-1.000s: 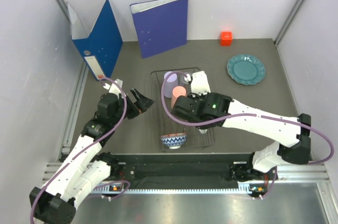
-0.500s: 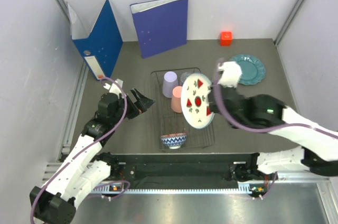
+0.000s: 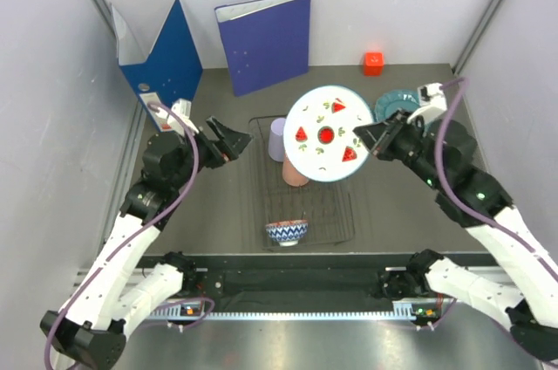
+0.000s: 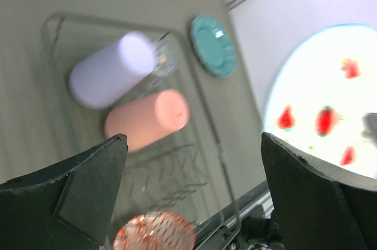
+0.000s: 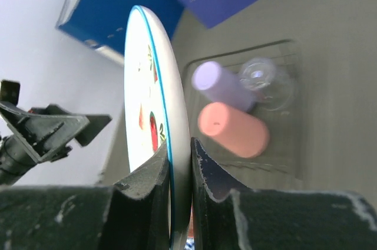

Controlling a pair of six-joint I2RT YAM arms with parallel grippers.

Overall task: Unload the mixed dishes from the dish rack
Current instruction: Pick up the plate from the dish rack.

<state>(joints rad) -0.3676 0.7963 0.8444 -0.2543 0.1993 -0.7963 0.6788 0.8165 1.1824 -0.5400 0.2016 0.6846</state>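
Closest to you, the small blue-white patterned bowl (image 3: 287, 232) sits at the near end of the dish rack (image 3: 342, 213). Its reddish inside shows in the left wrist view. The rack stands in the middle of the table (image 3: 218, 213), its long side running from the near edge toward the far edge.

Your left gripper (image 3: 231, 141) hangs just off the rack's left side with its fingers spread wide and nothing between them. Your right gripper (image 3: 364, 137) is on the opposite side. Its fingers are pinched on the rim of the white plate with red wedge marks (image 3: 326, 133). The plate is up in the air over the far half of the rack, tilted with its face toward the overhead camera. From the right wrist you see it edge-on between the two fingers.

Under the plate, the pink cup (image 3: 293, 174) and the lavender cup (image 3: 279, 139) are inside the rack, side by side, the lavender one farther back. The clear glass tumbler (image 5: 262, 79) is just beside the lavender cup, at the rack's far right corner.

The teal scalloped plate (image 3: 394, 105) lies flat on the table to the right of the rack, partly hidden by your right arm.

Along the far edge stand the blue binder (image 3: 161, 65), the purple binder (image 3: 266, 38) and the small red cube (image 3: 373, 63).
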